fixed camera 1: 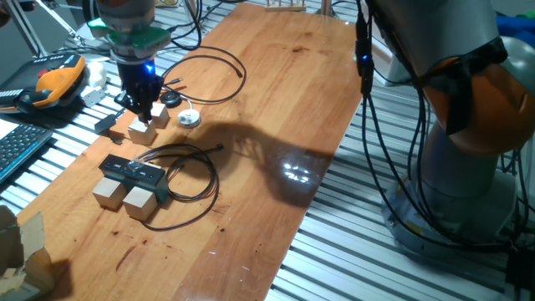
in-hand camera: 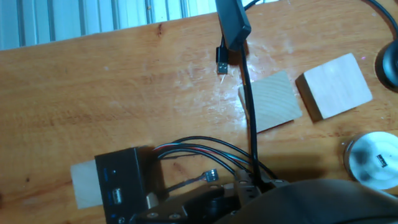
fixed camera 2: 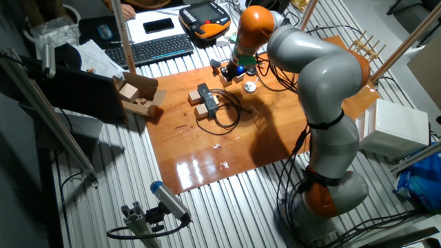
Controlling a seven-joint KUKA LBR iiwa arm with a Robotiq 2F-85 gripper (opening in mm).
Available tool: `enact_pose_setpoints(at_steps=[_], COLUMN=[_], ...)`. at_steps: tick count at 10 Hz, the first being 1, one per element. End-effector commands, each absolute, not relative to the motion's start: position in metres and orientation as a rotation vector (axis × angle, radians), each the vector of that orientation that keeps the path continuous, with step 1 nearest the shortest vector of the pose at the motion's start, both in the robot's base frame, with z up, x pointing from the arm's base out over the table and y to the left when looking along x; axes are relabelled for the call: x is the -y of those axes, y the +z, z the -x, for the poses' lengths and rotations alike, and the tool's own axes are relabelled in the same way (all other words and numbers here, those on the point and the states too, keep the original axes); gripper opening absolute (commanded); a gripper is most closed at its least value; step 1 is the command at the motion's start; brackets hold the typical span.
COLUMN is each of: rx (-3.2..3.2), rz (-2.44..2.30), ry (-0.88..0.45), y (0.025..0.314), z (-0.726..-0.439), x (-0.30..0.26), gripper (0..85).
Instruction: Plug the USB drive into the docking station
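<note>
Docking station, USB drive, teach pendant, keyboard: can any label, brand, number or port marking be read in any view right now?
None can be read.
Docking station: port openings show, no legible marking.
USB drive: no text visible.
Orange teach pendant: screen too small to read.
Keyboard: key legends too small.
White disc: dark mark, blurred.

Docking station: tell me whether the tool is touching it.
No, the tool hangs above a wooden block, clearly apart from the docking station, which lies nearer the camera.
</note>
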State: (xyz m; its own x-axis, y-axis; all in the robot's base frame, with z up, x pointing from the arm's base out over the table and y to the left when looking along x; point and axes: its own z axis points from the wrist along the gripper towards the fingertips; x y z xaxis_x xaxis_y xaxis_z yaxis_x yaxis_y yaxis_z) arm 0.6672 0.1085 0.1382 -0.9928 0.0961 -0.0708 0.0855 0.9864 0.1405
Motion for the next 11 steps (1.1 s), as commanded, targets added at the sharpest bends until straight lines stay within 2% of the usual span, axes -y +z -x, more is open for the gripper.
enact_pose_setpoints(at_steps=[1, 9, 10, 11], rx=[-3.071, -3.126, -3.109, -3.088], rz=[-0.124, 0.105, 0.109, 0.169], ry=[0.219, 0.267, 0.226, 0.127], y=[0.1371, 0.1399, 0.1399, 0.1399], z=[-0.6687, -0.6671, -0.6671, -0.6671], x=[-0.1063, -0.1043, -0.1043, -0.1043], gripper=[0.0, 0.0, 0.0, 0.0])
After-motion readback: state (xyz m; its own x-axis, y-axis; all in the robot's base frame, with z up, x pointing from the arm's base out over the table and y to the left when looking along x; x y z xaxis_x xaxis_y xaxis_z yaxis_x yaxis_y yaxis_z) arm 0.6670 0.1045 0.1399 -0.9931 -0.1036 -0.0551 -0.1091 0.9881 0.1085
